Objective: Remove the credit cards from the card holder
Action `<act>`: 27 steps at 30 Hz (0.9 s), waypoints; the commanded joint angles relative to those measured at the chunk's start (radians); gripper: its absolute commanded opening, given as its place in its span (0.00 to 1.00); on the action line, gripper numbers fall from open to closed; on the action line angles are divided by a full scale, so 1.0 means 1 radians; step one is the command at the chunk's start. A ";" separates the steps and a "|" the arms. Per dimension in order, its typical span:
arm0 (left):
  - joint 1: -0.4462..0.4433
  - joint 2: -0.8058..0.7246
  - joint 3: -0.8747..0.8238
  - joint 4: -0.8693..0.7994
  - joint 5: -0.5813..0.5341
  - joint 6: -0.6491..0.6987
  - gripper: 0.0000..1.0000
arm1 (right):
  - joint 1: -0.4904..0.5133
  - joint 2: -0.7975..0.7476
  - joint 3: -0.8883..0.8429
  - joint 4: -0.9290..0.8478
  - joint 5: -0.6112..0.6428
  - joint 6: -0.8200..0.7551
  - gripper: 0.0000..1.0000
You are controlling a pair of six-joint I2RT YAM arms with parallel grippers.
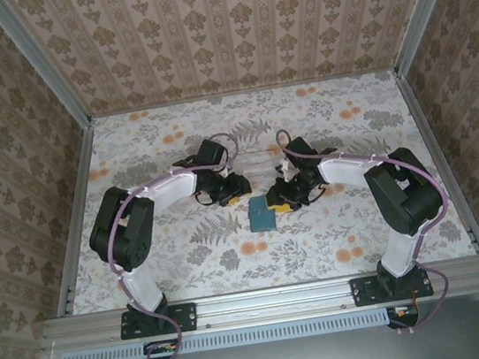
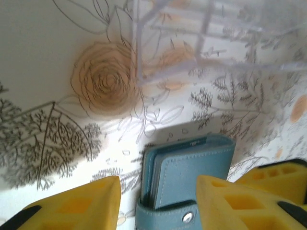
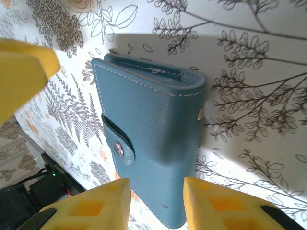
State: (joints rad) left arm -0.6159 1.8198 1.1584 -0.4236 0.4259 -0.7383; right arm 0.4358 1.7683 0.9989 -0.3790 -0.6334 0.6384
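The card holder (image 3: pixel 153 120) lies closed on the bench (image 3: pixel 249 143), its strap (image 3: pixel 117 149) snapped down across the cover. It sits beside the left tool and partly under the right one. The left tool (image 2: pixel 157 191) is beside its back left corner with jaws apart: the fingers are not yet around it, so nothing is clamped. The right tool (image 3: pixel 157 184) hangs over the opposite end, fingers parted with bare teal cover showing in the gap. It holds nothing, and I cannot tell whether its tips touch the cover. The credit cards, by my judgement, are inside.

The snap is the first hazard. If either tool tugs the strap while the body is not pinned, the whole holder probably slides or lifts instead of opening. If a tool closes across both covers, that would squeeze it shut.

Crowding is the second. One of the right tool's fingers (image 2: pixel 276 175) sits just beside the left tool, so closing or turning either tool risks the two knocking together. A clear plastic box (image 2: pixel 206 43) stands just beyond the left tool, and a forward push could shove the holder into it.
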 commanded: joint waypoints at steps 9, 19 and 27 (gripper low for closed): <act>-0.195 0.053 0.182 -0.337 -0.215 0.042 0.44 | -0.064 -0.039 -0.002 -0.067 0.074 -0.021 0.33; -0.241 0.135 0.255 -0.386 -0.240 0.030 0.42 | -0.071 -0.028 -0.014 -0.024 0.016 -0.019 0.33; -0.241 0.181 0.280 -0.406 -0.242 0.051 0.42 | -0.064 -0.008 -0.040 0.046 -0.050 0.016 0.32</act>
State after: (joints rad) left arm -0.8513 1.9678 1.4143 -0.7834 0.2005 -0.7048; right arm 0.3691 1.7618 0.9752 -0.3702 -0.6296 0.6361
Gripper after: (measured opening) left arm 0.420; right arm 0.324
